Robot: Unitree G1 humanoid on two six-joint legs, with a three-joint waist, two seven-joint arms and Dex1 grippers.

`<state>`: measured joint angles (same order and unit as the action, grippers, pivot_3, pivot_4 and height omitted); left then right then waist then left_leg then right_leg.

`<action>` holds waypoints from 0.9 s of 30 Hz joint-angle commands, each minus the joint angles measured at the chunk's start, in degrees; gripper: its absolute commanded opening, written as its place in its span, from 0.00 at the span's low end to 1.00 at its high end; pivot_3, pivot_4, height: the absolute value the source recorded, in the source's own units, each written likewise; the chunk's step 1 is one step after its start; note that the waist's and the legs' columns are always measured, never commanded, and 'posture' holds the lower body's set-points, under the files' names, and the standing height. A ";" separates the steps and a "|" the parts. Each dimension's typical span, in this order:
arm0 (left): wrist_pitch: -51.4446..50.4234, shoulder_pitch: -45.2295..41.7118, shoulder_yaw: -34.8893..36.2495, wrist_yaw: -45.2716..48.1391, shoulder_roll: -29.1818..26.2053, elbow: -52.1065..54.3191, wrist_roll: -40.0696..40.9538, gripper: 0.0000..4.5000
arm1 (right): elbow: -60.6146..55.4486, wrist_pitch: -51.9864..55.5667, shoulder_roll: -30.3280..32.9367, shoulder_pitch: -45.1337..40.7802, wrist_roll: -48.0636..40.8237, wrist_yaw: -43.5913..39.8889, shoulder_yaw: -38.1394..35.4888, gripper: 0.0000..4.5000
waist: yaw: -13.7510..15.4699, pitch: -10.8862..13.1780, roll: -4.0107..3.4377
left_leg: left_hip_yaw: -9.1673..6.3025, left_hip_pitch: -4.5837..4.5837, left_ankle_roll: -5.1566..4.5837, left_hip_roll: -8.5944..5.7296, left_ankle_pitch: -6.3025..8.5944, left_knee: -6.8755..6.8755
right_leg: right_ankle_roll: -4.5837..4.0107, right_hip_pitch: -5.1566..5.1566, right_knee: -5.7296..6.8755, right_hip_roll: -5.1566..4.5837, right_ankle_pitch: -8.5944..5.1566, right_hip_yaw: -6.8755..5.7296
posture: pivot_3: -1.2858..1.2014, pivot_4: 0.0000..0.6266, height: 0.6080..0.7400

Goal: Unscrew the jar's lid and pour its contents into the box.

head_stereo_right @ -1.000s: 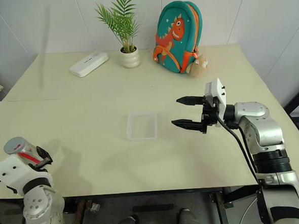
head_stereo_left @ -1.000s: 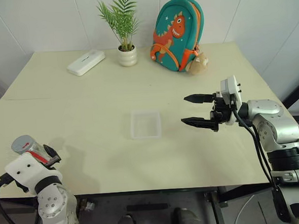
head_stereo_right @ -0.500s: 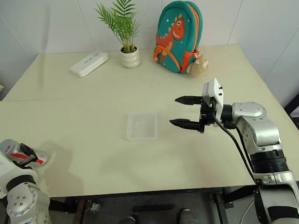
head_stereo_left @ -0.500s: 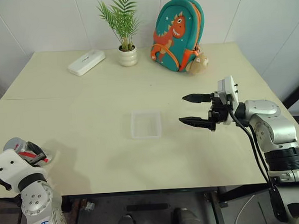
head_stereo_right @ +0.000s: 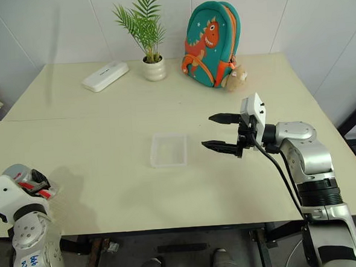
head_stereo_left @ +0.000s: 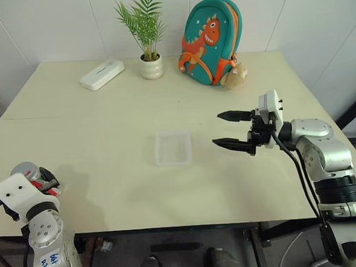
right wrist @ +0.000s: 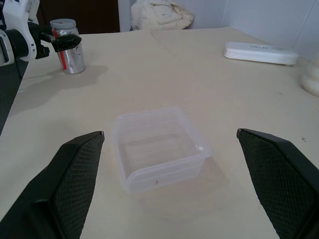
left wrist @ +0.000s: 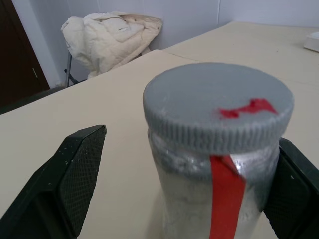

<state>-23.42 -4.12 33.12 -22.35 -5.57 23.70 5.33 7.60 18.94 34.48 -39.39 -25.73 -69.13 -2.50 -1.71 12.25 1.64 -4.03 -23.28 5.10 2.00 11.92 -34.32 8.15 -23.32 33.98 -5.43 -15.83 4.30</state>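
At about eight o'clock on the table (head_stereo_left: 109, 192), near its front-left corner, the jar (right wrist: 70, 52) now stands upright on the surface with its grey lid (left wrist: 218, 107) screwed on; a second ago it was held tilted a little above the table edge. The left gripper (right wrist: 57, 42) sits around the jar with its two black fingers (left wrist: 75, 169) spread wide on either side; one finger shows a clear gap from the jar, and whether the other touches it I cannot tell. The arm has swung outward toward the table's left edge since then. At the centre of the table the clear box (head_stereo_left: 173, 147) lies flat, where it was before. At about three o'clock from it, just beside it and above the table, the right gripper (head_stereo_left: 232, 130) hangs level with its fingers wide apart, pointing toward the box and holding nothing, in the same place as before. At twelve o'clock along the far edge stand a white case (head_stereo_left: 102, 74), a plant pot (head_stereo_left: 152, 66) and a dinosaur backpack (head_stereo_left: 211, 40), all unmoved.
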 commanded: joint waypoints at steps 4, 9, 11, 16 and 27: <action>0.33 -0.85 0.03 0.07 -0.86 0.33 -0.52 0.99 | -1.95 -0.92 0.30 -0.47 0.11 0.72 -0.19 1.00 | 0.05 0.00 0.00 | 0.00 0.00 0.00 0.00 0.00 0.00 | 0.03 0.00 0.00 0.00 0.02 0.00 | 0.52 0.24 1.00; -0.56 -1.22 0.02 -0.42 -0.46 0.09 -0.44 0.74 | -1.81 -1.14 0.06 -0.64 0.29 1.13 -0.33 1.00 | 0.01 0.00 0.00 | 0.00 0.00 0.00 0.00 0.00 -0.01 | 0.02 0.00 0.00 0.00 0.01 0.00 | 0.52 0.24 1.00; -0.39 -1.14 -0.06 -0.47 -0.54 -0.16 -0.76 0.59 | -1.78 -1.19 0.03 -0.66 0.31 1.26 -0.31 1.00 | -0.01 0.00 0.00 | 0.00 0.00 0.00 0.00 0.00 -0.01 | 0.03 0.00 0.00 0.00 0.02 0.01 | 0.52 0.24 1.00; -0.73 -1.49 0.67 -1.09 -0.43 -1.11 -0.58 0.47 | -1.78 -1.22 0.00 -0.70 0.38 1.42 -0.46 1.00 | 0.05 0.00 0.00 | 0.00 0.00 0.00 0.00 0.00 0.00 | 0.05 0.00 0.00 0.00 0.03 0.00 | 0.52 0.24 1.00; -2.24 -9.86 -2.74 20.02 -14.92 -3.64 10.51 0.47 | -3.50 -1.25 -0.60 -1.39 -0.33 3.76 -1.61 1.00 | 0.09 0.00 0.00 | 0.00 -0.01 0.01 0.00 -0.02 -0.02 | 0.01 -0.01 0.02 0.02 0.03 0.00 | 0.52 0.24 1.00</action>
<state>-25.48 -12.61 31.35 -7.38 -18.38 19.23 13.06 6.76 18.70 33.82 -39.54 -24.74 -66.12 -2.60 -1.62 12.25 1.64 -4.02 -23.28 5.12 1.99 11.90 -34.33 8.17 -23.32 34.00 -5.42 -15.80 4.31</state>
